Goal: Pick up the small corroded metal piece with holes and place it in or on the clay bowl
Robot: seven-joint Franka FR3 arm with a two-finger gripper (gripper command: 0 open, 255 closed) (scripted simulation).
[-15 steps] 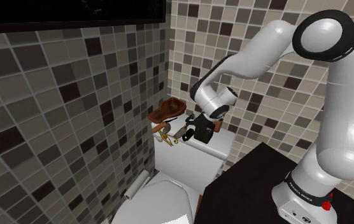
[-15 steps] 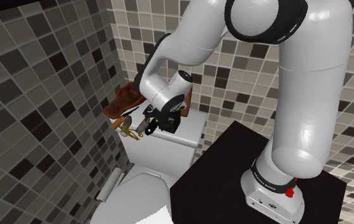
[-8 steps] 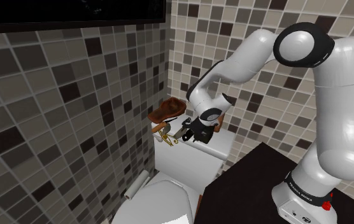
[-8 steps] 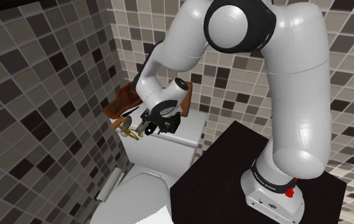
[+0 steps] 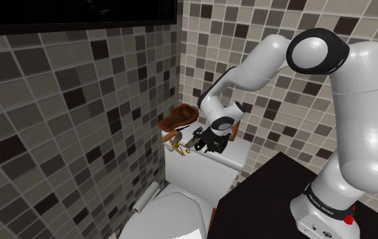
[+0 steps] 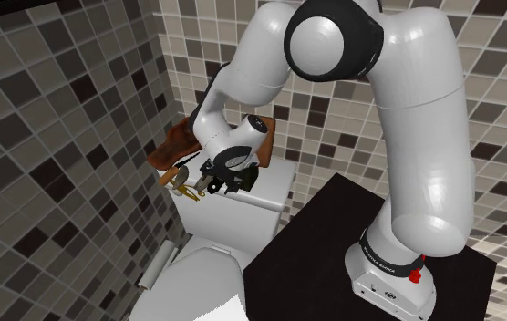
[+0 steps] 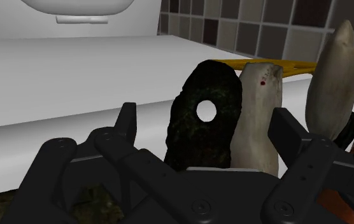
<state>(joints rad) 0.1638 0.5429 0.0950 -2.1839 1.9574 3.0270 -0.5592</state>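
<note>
Having crept only a shade toward the shoulder view's left since half a second ago, now hangs low over the flat white toilet-tank lid (image 5: 228, 156): all-black two-finger hand (image 5: 204, 141). Swung further that same way than a second ago at the arm's topmost dark-faced joint (image 5: 317, 51). No shift to be seen among the things on the lid.

Small dark lettering on the white arm's base (image 5: 319, 204), too small to read.

Stands open, fingers (image 7: 128, 124) well apart, gripping nothing. Between them in the wrist view, upright on the lid: small dark corroded metal piece (image 7: 195, 137) with one round hole showing, clear of the nearer finger. Close against it, toward the other finger: pale grey-white chunk (image 7: 261, 108) with red specks. Further out, tall beige tapered piece (image 7: 335, 76), with a yellow strip (image 7: 277, 63) behind.

Past the hand, toward the shoulder view's left: brown clay bowl (image 5: 181, 117) at the lid's far end, near the tiled wall (image 5: 58, 122), with a brass-coloured item (image 5: 175, 144) just below it.
</note>
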